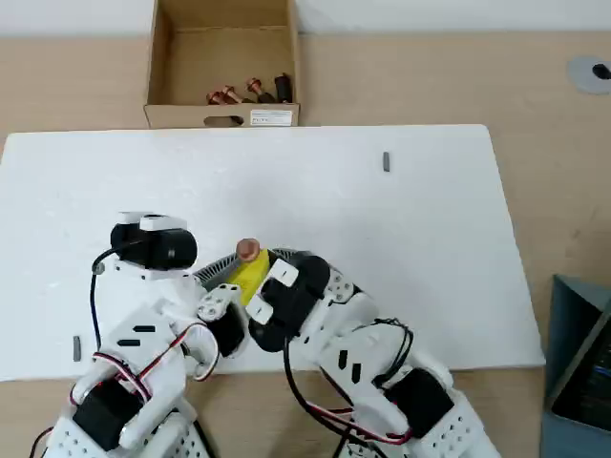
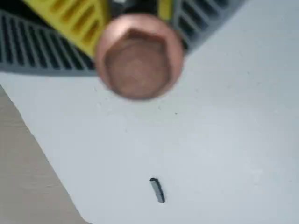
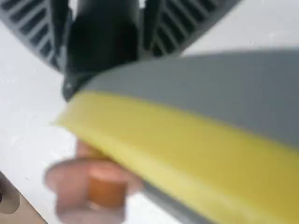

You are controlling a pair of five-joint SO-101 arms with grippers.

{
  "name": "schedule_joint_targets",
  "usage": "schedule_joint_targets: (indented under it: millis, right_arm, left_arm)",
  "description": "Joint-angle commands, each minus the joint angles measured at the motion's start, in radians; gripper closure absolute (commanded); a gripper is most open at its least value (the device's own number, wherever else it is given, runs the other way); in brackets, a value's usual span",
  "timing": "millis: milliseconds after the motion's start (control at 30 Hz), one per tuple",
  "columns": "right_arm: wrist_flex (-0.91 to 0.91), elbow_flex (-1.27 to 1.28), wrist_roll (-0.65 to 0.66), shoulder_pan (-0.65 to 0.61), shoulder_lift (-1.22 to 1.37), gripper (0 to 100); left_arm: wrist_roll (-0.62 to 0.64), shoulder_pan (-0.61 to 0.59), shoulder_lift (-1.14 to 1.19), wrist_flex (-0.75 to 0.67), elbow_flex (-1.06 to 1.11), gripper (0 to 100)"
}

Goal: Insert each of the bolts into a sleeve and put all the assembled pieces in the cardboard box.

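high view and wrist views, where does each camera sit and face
high view: fixed overhead, looking down on white board, cardboard box, left arm, right arm
left wrist view: on left arm, facing its hand gripping the bolt
right wrist view: on right arm, facing its hand gripping the sleeve
shared: all three show the bolt

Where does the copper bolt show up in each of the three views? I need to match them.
High view: the copper bolt sits at the tip of the yellow finger, ahead of both arms.
Left wrist view: its hex head faces the camera, beside the yellow finger.
Right wrist view: it lies below the black sleeve, partly hidden by the yellow finger.
Shared landmark: the yellow finger.
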Motion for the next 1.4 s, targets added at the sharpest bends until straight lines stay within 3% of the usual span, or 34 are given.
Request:
schedule_joint_targets:
  millis: [0, 67, 633, 900, 967, 1133, 1367]
  right_arm:
    - [-0.031, -0.041, 0.006, -0.012, -0.171, 98.9]
    - [-0.031, -0.041, 0.006, -0.012, -0.171, 98.9]
    - [-0.025, -0.036, 0.006, -0.01, -0.171, 98.9]
    - [-0.023, -0.035, 0.005, -0.008, -0.17, 98.9]
    - [-0.023, -0.031, 0.003, -0.008, -0.17, 98.9]
    - [-0.023, -0.036, 0.003, -0.008, -0.17, 98.9]
    - [-0.029, -0.042, 0.005, -0.008, -0.17, 98.9]
  left_arm:
    - [0.003, -0.034, 0.001, 0.02, 0.038, 85]
    - [-0.003, -0.058, 0.001, 0.021, 0.034, 81]
    - [-0.055, -0.146, 0.002, 0.02, -0.118, 82]
    - [-0.103, -0.232, 0.002, 0.02, -0.229, 100]
    - [-0.098, -0.242, 0.002, 0.021, -0.23, 99]
    - [-0.063, -0.224, 0.002, 0.058, -0.209, 99]
    - [-0.028, -0.104, 0.002, 0.147, -0.204, 99]
